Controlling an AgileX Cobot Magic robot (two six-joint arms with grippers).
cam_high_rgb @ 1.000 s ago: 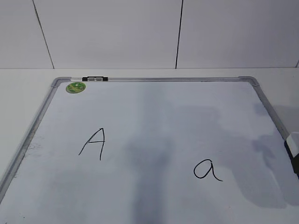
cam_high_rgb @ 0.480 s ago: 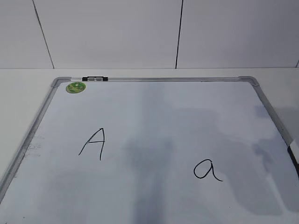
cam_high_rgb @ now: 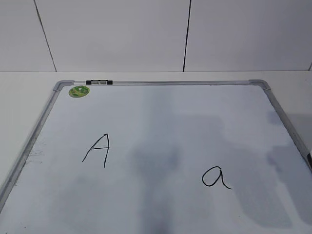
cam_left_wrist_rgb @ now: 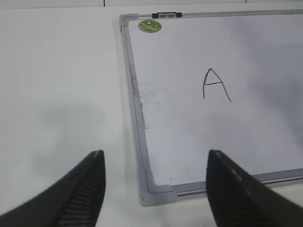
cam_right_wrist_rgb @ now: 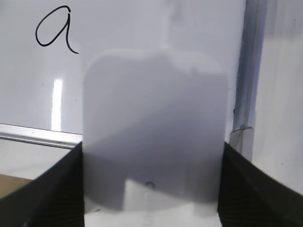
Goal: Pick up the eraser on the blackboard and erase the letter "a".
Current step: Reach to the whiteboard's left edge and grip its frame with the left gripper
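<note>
eraser (cam_right_wrist_rgb: 154,127) apparently clamped — right fingers (cam_right_wrist_rgb: 246,189), "a" (cam_right_wrist_rgb: 56,29) intact

The blackboard (cam_high_rgb: 161,122) lies flat on the bench (cam_high_rgb: 24,92), its grey frame rounded at the corners. A green magnet (cam_high_rgb: 79,90) sits in its far left corner. The capital "A" (cam_high_rgb: 97,149) is written left, the letter "a" (cam_high_rgb: 216,177) right.
</note>
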